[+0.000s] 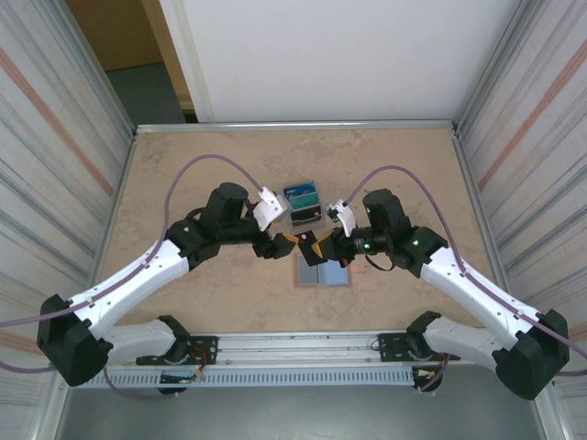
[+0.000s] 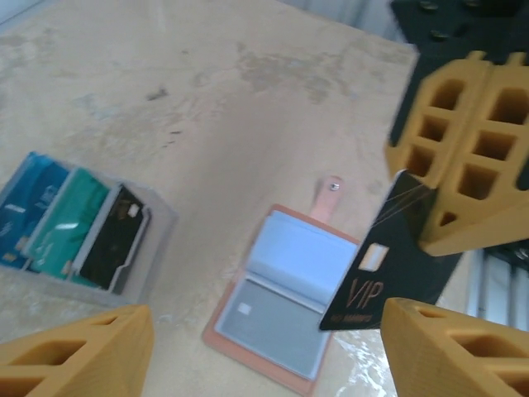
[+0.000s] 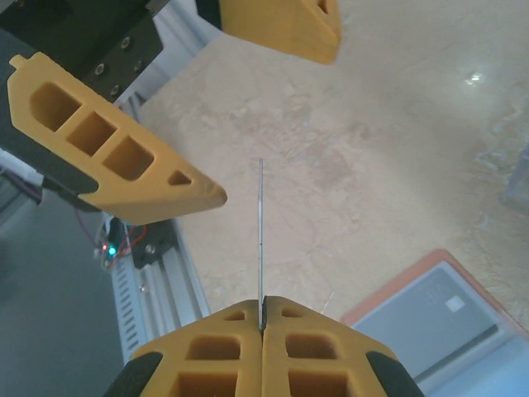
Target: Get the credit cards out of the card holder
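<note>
The card holder [image 2: 248, 351] lies open on the table, tan rim, pale blue panels, strap tab at its right edge. A grey credit card [image 2: 269, 322] sits in its left pocket. My right gripper [image 3: 263, 308] is shut on a black credit card marked VIP [image 2: 384, 265], held upright above the holder and seen edge-on [image 3: 260, 231] in the right wrist view. My left gripper [image 2: 264, 356] is open, its fingers [image 3: 107, 149] standing either side of that card's free end without touching it. From above, both grippers [image 1: 286, 242] [image 1: 323, 247] meet over the holder [image 1: 323, 273].
A grey clear-plastic stand [image 2: 153, 248] [image 1: 304, 215] behind the holder has blue [image 2: 29, 211], teal [image 2: 70, 219] and black [image 2: 111, 236] cards standing in it. The table's near rail [image 3: 145, 289] runs well clear of the right gripper.
</note>
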Controlling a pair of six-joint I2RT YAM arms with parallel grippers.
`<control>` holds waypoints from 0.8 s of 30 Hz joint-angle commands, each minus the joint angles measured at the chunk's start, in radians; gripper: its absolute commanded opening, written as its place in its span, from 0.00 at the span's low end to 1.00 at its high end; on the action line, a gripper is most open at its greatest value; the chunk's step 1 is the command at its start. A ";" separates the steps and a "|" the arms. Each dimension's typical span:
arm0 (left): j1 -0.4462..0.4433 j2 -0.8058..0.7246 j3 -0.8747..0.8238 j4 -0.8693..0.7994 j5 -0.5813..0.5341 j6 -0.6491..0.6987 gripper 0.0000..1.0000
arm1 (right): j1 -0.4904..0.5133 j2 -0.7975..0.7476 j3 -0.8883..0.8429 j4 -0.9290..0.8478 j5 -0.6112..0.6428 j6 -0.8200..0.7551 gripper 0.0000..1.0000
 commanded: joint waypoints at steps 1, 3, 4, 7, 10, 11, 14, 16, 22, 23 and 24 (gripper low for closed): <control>0.006 0.006 0.041 -0.073 0.171 0.108 0.67 | 0.010 0.018 0.055 -0.079 -0.036 -0.096 0.00; 0.006 0.009 0.040 -0.072 0.210 0.126 0.61 | 0.010 0.028 0.067 -0.095 -0.051 -0.112 0.00; 0.006 0.012 0.041 -0.074 0.220 0.131 0.58 | 0.012 0.032 0.074 -0.100 -0.062 -0.120 0.00; 0.006 0.034 0.053 -0.093 0.242 0.144 0.51 | 0.017 0.046 0.091 -0.114 -0.083 -0.138 0.00; 0.006 0.057 0.065 -0.101 0.279 0.155 0.51 | 0.023 0.061 0.109 -0.125 -0.084 -0.151 0.00; 0.006 0.062 0.067 -0.101 0.292 0.158 0.50 | 0.023 0.066 0.115 -0.127 -0.086 -0.156 0.00; 0.004 0.085 0.076 -0.103 0.312 0.163 0.39 | 0.026 0.085 0.127 -0.129 -0.092 -0.162 0.00; 0.004 0.103 0.084 -0.107 0.318 0.166 0.30 | 0.027 0.096 0.133 -0.128 -0.098 -0.165 0.00; 0.004 0.121 0.085 -0.086 0.333 0.157 0.00 | 0.028 0.102 0.132 -0.121 -0.050 -0.155 0.08; 0.005 0.118 0.081 -0.078 0.331 0.153 0.00 | 0.028 0.097 0.128 -0.116 -0.026 -0.147 0.14; 0.004 0.112 0.073 -0.068 0.323 0.149 0.00 | 0.024 0.090 0.122 -0.108 -0.001 -0.138 0.22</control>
